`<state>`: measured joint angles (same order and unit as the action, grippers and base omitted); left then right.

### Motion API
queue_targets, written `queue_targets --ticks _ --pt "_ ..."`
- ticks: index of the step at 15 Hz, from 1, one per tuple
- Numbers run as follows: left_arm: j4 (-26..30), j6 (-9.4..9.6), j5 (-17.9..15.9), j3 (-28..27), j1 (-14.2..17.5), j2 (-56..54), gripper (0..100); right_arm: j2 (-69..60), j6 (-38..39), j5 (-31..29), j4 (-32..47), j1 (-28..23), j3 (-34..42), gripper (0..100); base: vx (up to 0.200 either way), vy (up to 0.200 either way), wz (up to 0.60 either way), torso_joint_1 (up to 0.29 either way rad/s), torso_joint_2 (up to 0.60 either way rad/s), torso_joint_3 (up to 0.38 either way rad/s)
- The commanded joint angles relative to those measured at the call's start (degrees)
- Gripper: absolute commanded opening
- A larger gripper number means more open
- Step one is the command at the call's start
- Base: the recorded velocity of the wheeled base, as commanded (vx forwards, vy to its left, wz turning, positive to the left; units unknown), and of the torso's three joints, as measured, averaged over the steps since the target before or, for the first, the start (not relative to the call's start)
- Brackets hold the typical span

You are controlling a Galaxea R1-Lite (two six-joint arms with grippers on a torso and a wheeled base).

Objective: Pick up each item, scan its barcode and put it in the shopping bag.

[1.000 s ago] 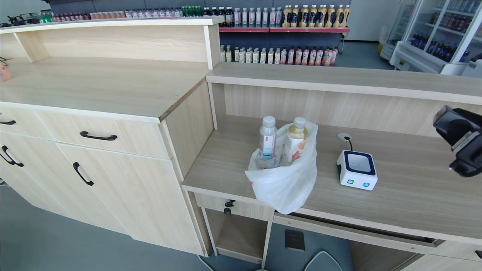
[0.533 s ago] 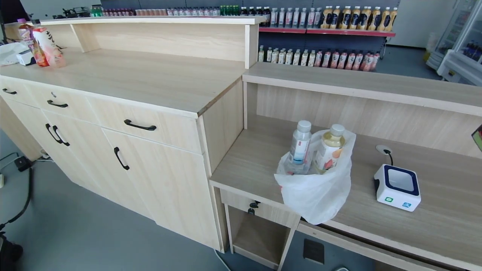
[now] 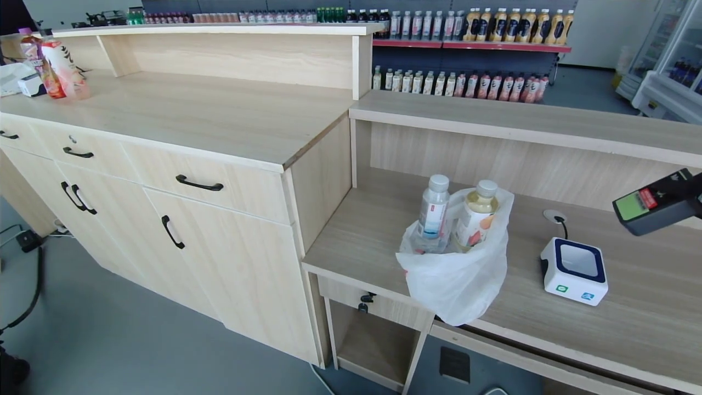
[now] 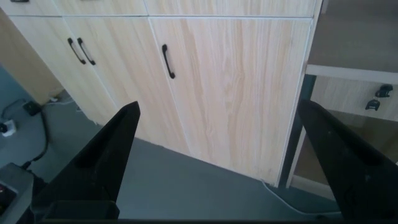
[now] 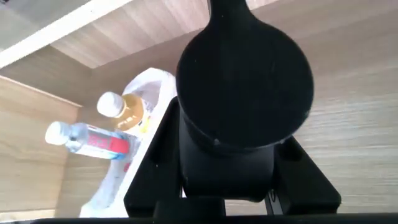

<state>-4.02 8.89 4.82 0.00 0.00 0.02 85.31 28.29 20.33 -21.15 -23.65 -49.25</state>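
A white shopping bag [image 3: 458,274] stands on the lower desk [image 3: 362,241] with a clear water bottle [image 3: 433,211] and a yellow drink bottle [image 3: 477,219] upright inside. The white scanner [image 3: 575,271] sits to the right of the bag. Both bottles [image 5: 99,127] also appear in the right wrist view. My right arm's end [image 3: 655,204] hangs above the desk, right of the scanner, and a black item with a green label, held in my right gripper [image 5: 244,93], blocks its camera. My left gripper [image 4: 217,168] is open and empty, low in front of the cabinet doors [image 4: 230,81].
A red-labelled bottle [image 3: 35,63], a white and pink pack [image 3: 66,68] and a small white box [image 3: 30,85] stand at the far left of the tall counter [image 3: 208,118]. Shelves of drinks [image 3: 455,24] line the back wall. Grey floor lies below the cabinets.
The head camera has swung left, bringing the far-left counter items into view. The bag and scanner kept their places on the desk. My right arm's end shows again at the right edge.
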Motion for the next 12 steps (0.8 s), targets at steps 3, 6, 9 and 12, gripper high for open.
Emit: queue_targets --ticks 3,6,9,12 --pt "-0.02 -0.01 0.02 0.0 0.0 -0.02 100 9.61 0.27 6.56 -2.93 -2.98 2.32 0 0.0 0.0 0.0 0.0 0.0 0.0" --pt "-0.02 -0.01 0.02 0.0 0.0 -0.02 100 12.95 -3.77 8.05 -7.41 -2.81 3.81 0 0.0 0.0 0.0 0.0 0.0 0.0" --pt "-0.02 -0.01 0.02 0.0 0.0 -0.02 100 14.36 -6.5 8.14 -9.08 -2.81 4.07 0 0.0 0.0 0.0 0.0 0.0 0.0" --pt "-0.02 -0.01 0.02 0.0 0.0 -0.02 100 15.5 -8.34 8.14 -14.8 -2.72 6.45 0 0.0 0.0 0.0 0.0 0.0 0.0"
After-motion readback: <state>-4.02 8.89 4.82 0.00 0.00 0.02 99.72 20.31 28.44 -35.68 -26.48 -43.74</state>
